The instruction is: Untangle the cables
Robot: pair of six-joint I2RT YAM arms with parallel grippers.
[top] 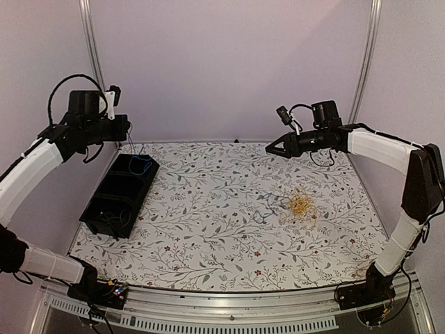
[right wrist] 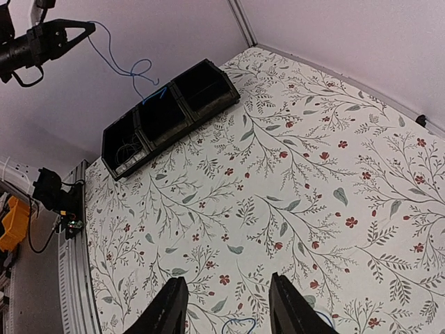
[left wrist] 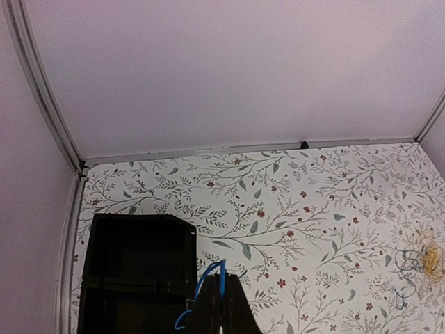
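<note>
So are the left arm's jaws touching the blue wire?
Touching. In the left wrist view the left gripper has its jaws shut on the blue wire.

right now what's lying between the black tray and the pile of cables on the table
A loose blue wire: in the top view it lies on the flowered table cover between the black tray and the pile of cables.

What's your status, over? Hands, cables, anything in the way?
Left gripper shut on blue cable, dangling over tray. Right gripper open, empty, raised. Yellow tangle loose on table. Nothing seen blocking it.
</note>
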